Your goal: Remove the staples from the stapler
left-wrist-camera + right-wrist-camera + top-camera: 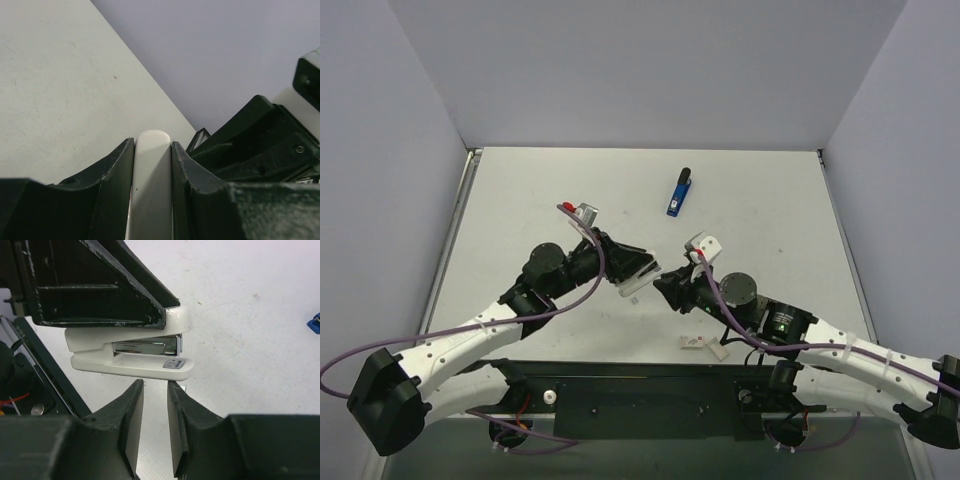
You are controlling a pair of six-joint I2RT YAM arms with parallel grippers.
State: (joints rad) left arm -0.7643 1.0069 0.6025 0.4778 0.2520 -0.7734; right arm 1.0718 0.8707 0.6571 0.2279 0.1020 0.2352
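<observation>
My left gripper [638, 268] is shut on a small white stapler [150, 190], whose rounded end sticks out between the fingers [112, 175]. In the right wrist view the stapler [130, 365] hangs level above the table. Its shiny metal magazine [145, 346] shows between top and base, and the left gripper's black finger [100, 285] presses on its top. My right gripper [155, 386] sits just under the stapler's base, jaws slightly open with nothing between them. I cannot make out any staples in the magazine.
A blue and black tool [678, 192] lies on the table further back. A small white piece [702, 346] lies near the front edge by the right arm. A tiny pale scrap [634, 298] rests on the table under the grippers. Grey walls enclose the table.
</observation>
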